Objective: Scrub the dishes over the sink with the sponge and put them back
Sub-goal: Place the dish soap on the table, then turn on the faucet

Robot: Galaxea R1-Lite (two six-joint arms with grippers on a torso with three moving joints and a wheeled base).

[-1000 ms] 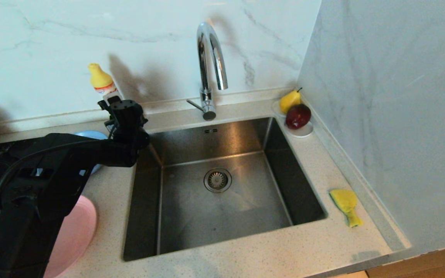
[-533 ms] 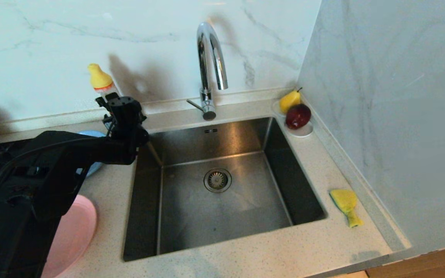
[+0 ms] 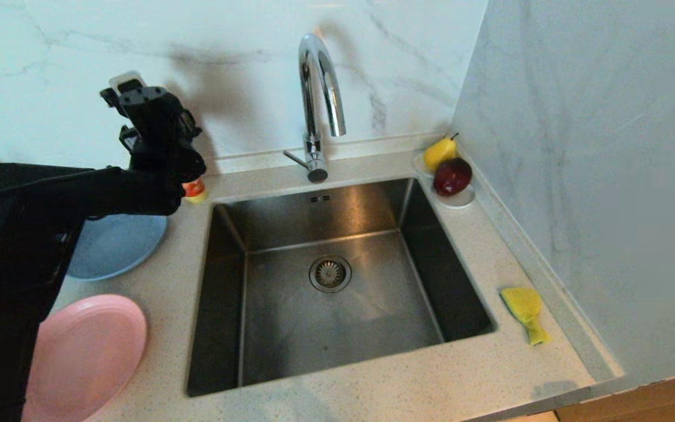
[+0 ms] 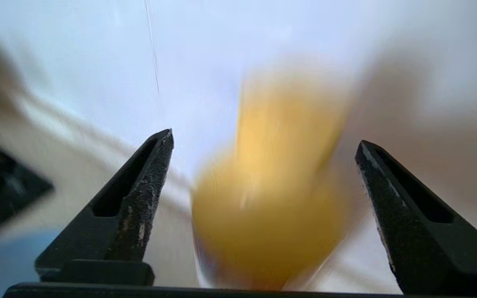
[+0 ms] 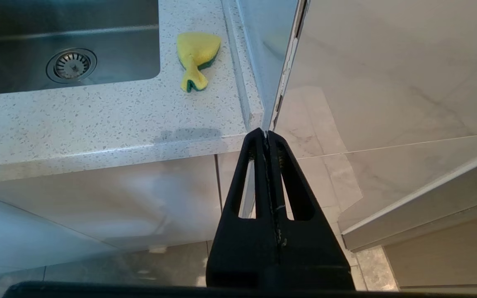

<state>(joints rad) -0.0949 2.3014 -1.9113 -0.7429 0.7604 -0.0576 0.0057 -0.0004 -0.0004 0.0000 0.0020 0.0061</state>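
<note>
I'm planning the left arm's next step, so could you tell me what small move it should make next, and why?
Probably draw the left gripper back from the yellow-capped bottle toward the blue plate: its fingers are open with nothing held, the bottle is no dish, and the sponge lies untouched right of the sink.

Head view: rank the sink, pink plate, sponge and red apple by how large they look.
1. Sink, by far the largest.
2. Pink plate, partly hidden behind the left arm.
3. Sponge and red apple look about alike; unranked, as the apple sits farther from the camera.
</note>
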